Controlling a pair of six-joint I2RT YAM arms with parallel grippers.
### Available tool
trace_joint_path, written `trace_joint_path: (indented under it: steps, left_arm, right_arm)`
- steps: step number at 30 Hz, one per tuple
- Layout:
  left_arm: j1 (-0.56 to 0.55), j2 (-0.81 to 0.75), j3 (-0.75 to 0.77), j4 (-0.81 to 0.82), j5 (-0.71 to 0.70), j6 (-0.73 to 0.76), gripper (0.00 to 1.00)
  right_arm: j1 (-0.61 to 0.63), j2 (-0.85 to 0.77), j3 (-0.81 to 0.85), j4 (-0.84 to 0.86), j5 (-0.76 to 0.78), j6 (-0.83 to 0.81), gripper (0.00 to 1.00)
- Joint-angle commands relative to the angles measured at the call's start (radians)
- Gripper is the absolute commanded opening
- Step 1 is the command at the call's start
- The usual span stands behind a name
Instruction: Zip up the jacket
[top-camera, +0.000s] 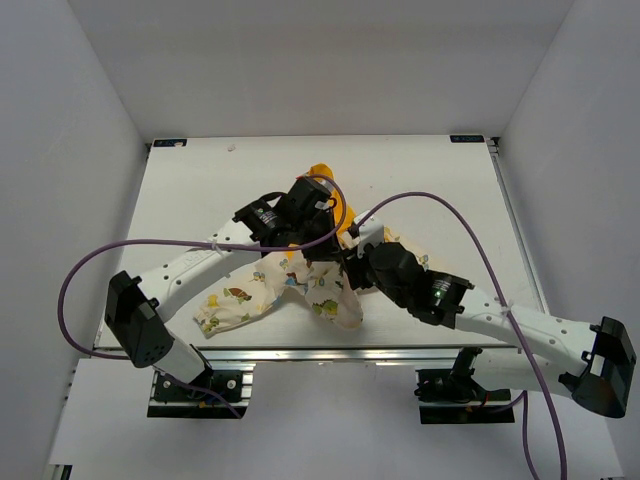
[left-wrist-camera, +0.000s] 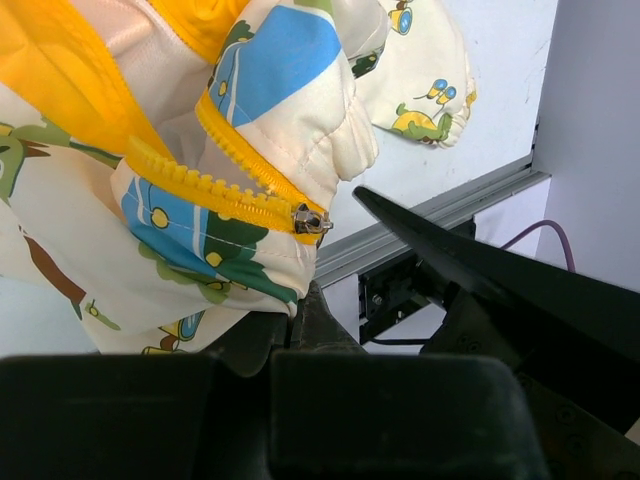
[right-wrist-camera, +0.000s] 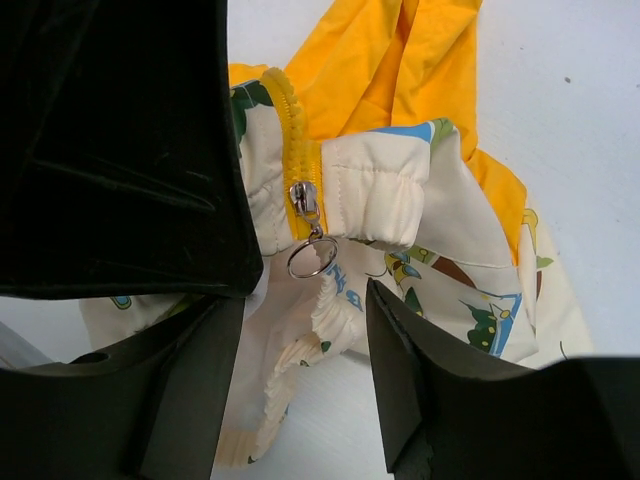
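My left hand (left-wrist-camera: 300, 318) is clenched on the jacket (top-camera: 318, 290), both fingers pressed together over the cream hem right under the bottom end of the zipper (left-wrist-camera: 205, 185). Seen from that wrist, the cloth rises straight up from my fingertips. Two rows of yellow teeth run up and away to the left and meet at the slider (left-wrist-camera: 312, 222), which sits just above the pinch. A dark pointed finger (left-wrist-camera: 450, 262), which looks like one of my right hand's, reaches in from the right of that grip, near the slider but apart from it.

My right hand (right-wrist-camera: 305, 300) is released, its fingers standing well apart. The ring pull (right-wrist-camera: 312, 257) hangs from the slider just ahead of the gap between them and touches neither finger. Loose printed cloth sags behind the ring. To the left of it, the black bulk of my left hand covers the hem. Past the slider the yellow teeth climb away from me, and the yellow lining (right-wrist-camera: 400, 60) spreads out beyond them.

From above, my two hands meet over the jacket near the middle of the table (top-camera: 190, 190). One sleeve (top-camera: 228, 308) lies flat on the near side of my left hand. The yellow hood (top-camera: 322, 172) shows just beyond it.
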Motion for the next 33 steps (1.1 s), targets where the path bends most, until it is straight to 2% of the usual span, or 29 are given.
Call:
trace_joint_path:
  steps: [1,9,12,19,33]
  left_arm:
    - [0.003,-0.048,-0.015,0.049,0.042,0.0,0.0]
    - [0.003,-0.051,-0.044,0.071,0.074,0.001,0.0]
    - [0.003,-0.055,-0.053,0.075,0.084,0.003,0.0]
    - [0.001,-0.069,-0.061,0.048,0.066,0.009,0.0]
    - [0.01,-0.086,-0.042,0.008,0.029,0.026,0.0]
  right_arm:
    - [0.006,0.005,-0.008,0.114,0.03,0.009,0.57]
    - [0.004,0.002,-0.027,0.136,0.067,0.003,0.51]
    - [0.004,0.004,-0.039,0.176,0.08,-0.011,0.39]
    - [0.003,0.016,-0.037,0.2,0.122,-0.046,0.39]
    - [0.003,-0.067,-0.04,0.036,0.16,-0.026,0.42]
